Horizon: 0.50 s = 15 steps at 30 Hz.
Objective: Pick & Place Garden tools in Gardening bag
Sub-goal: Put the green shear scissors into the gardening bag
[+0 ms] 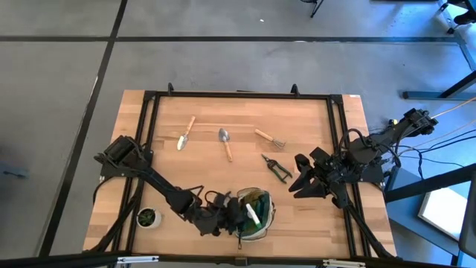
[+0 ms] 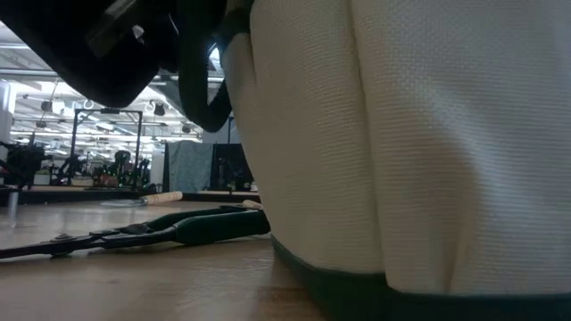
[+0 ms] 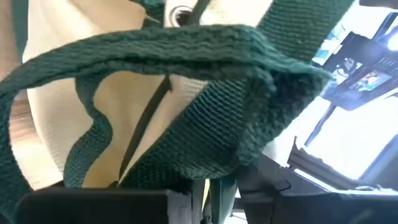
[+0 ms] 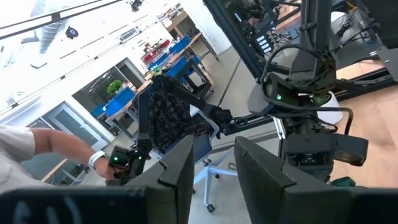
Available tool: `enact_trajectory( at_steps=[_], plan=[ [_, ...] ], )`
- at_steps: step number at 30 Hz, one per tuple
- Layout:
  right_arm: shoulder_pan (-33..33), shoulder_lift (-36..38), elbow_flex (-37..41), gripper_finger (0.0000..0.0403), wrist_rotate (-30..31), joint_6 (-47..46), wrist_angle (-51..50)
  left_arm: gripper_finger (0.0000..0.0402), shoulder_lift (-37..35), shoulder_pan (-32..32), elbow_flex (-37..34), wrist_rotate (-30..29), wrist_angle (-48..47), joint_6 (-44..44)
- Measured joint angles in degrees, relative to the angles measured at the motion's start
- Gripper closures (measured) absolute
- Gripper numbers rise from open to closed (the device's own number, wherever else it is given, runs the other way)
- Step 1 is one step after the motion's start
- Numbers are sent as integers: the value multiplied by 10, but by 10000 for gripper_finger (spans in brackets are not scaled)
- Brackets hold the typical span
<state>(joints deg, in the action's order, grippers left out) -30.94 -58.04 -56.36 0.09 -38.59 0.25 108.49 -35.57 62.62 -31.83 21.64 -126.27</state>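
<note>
High view, left end effector at gardening bag

The gardening bag stands at the table's near edge about midway along it, with the spray bottle inside it, the left gripper at its left side, and the potted plant further left, close to the near left corner. Toward the far edge three tools lie in a row: a trowel on the left, a second trowel in the middle and the fork on the right. The pruning shears lie nearer than the fork, between it and the bag, and the right gripper hangs just to their right, near the table's right edge.
</note>
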Motion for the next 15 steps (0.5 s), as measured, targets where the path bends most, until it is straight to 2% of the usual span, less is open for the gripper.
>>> enact_trajectory(
  at_steps=[5, 12, 15],
  plan=[
    [0, 0, 0, 286, -1, 0, 0, 302, 0, 0, 15, -1, -21, 6],
    [0, 0, 0, 286, -3, -2, 0, 242, 0, 2, 31, -4, -52, 10],
    [0, 0, 0, 286, -3, -1, 0, 220, 0, 2, 36, -27, -53, 15]
  ],
)
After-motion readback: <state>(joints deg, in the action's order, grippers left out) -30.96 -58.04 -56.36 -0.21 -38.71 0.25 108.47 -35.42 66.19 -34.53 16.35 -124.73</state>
